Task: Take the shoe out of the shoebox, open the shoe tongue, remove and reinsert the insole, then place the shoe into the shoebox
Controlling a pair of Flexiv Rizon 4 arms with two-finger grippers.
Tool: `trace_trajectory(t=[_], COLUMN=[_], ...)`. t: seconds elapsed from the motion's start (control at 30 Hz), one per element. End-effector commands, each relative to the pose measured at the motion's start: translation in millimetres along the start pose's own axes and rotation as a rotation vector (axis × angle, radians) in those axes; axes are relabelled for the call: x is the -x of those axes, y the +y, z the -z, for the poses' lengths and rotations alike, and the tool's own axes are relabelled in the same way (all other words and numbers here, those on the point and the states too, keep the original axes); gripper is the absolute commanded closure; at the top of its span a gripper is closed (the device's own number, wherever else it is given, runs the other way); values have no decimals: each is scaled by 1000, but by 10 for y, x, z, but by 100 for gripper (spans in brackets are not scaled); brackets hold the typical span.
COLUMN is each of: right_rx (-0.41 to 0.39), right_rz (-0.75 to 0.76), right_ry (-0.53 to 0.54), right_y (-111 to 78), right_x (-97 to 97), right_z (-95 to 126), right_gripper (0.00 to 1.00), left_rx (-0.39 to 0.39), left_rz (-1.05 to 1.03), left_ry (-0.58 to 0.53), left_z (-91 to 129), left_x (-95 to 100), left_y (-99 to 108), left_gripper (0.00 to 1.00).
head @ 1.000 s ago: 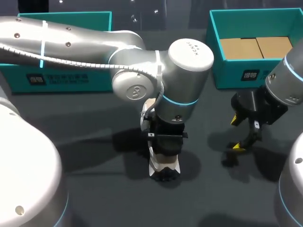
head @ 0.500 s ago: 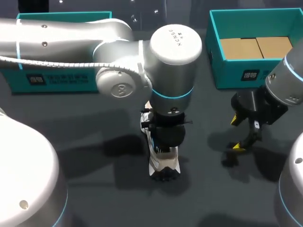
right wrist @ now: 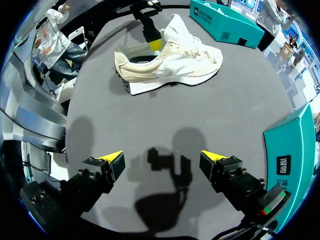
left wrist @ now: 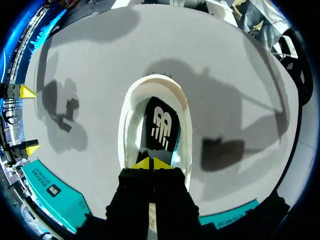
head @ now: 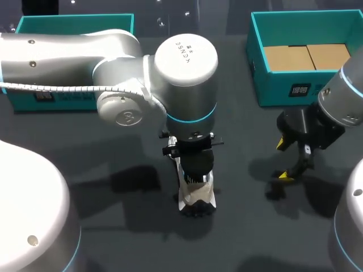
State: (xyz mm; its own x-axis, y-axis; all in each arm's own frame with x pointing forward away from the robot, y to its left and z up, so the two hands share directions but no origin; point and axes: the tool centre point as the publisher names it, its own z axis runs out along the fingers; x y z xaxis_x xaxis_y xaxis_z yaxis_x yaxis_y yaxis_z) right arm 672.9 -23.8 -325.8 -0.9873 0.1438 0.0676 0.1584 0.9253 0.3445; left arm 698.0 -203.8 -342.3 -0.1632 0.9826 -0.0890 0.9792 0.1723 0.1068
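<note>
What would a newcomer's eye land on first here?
The cream shoe standing on the dark table, with my left arm looming over it, its jaws closed together inside the shoe's opening. Next, the jaws of my right arm hanging wide open above bare tabletop, near the open teal shoebox.

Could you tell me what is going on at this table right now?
The white shoe is out of its box and stands on the table. The left gripper has its yellow tips pressed together inside the shoe's opening, over the dark insole; whether it pinches anything cannot be seen. The right gripper hangs open above the table, beside the open teal shoebox, holding nothing.
</note>
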Motion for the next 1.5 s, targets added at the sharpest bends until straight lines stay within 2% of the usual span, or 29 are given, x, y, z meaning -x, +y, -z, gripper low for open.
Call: trace_trajectory(t=[0.03, 0.13, 0.23, 0.43, 0.87, 1.07, 1.17, 1.23, 1.37, 1.5], right_rx=[-1, -1, -1, -1, -1, -1, -1, -1, -1, -1], right_rz=[0, 0, 0, 0, 0, 0, 0, 0, 0, 0], right_ry=[-3, -3, -3, -3, -3, -3, -3, -3, -3, -3], right_y=[-4, -4, -4, -4, -4, -4, -4, -4, -4, -4], right_x=[-14, -14, -14, -14, -14, -14, -14, -14, -14, -14], right_z=[-3, -3, -3, -3, -3, -3, -3, -3, -3, -3], right_gripper=[0, 0, 0, 0, 0, 0, 0, 0, 0, 0], left_rx=[-5, -6, -6, -9, -17, -21, -30, -32, -28, -25], left_rz=[-3, -4, -6, -10, -37, -43, -52, -62, -74, -78], left_ry=[-6, -2, 1, -3, -12, -20, -26, -27, -24, -21], left_z=[-20, -23, -31, -52, -51, -38, -32, -19, -3, 6], left_x=[-18, -20, -19, -2, 69, 76, 75, 77, 90, 99], left_y=[10, 26, 41, 67, 152, 202, 217, 212, 180, 186], left_gripper=[78, 62, 58, 42, 45, 41, 36, 30, 30, 25])
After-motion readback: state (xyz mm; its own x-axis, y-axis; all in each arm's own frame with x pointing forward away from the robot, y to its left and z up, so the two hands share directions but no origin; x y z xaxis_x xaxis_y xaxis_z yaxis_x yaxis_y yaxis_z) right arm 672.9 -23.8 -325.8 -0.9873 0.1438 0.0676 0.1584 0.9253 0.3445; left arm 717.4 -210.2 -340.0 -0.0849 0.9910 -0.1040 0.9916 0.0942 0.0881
